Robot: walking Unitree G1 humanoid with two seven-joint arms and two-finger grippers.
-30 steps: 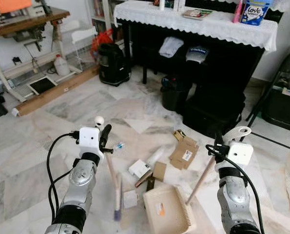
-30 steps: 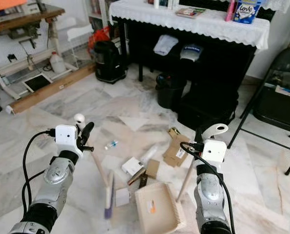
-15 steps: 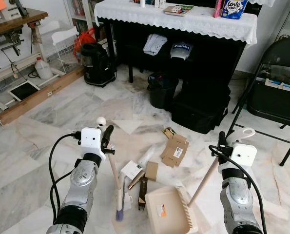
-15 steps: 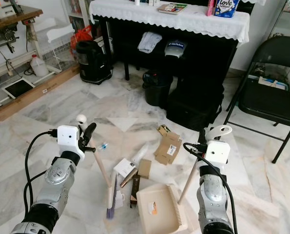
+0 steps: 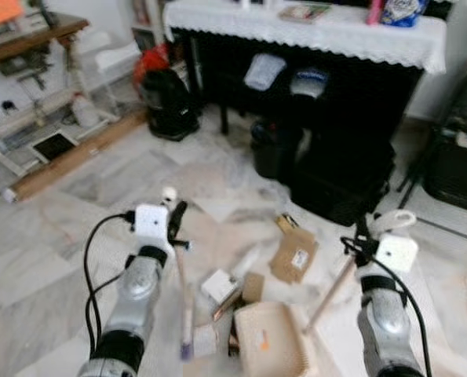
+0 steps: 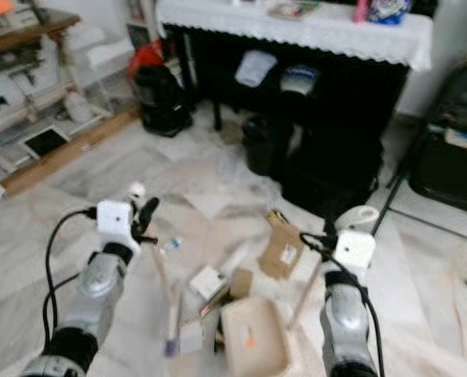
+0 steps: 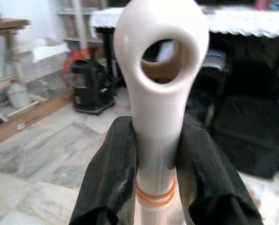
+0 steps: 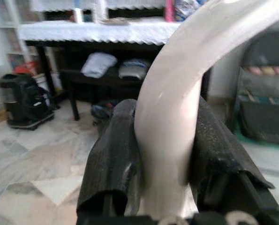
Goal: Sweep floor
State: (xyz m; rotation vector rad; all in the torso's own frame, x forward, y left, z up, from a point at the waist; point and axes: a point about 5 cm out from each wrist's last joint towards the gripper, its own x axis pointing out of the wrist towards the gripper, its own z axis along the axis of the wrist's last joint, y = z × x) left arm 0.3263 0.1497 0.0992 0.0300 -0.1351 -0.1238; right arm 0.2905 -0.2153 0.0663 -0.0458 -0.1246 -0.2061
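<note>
Upright broom (image 5: pixel 183 298), bristles toward floor.

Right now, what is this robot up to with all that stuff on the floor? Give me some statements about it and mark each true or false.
1. The left gripper is clamped on the broom handle. True.
2. The right gripper hangs open. False: it is clamped on the dustpan handle.
3. The dustpan rests on the floor among scraps. True.
4. The flattened cardboard box lies inside the dustpan. False: it lies on the floor beyond it.
5. The broom head is lifted above the table. False: it is down at the floor.
</note>
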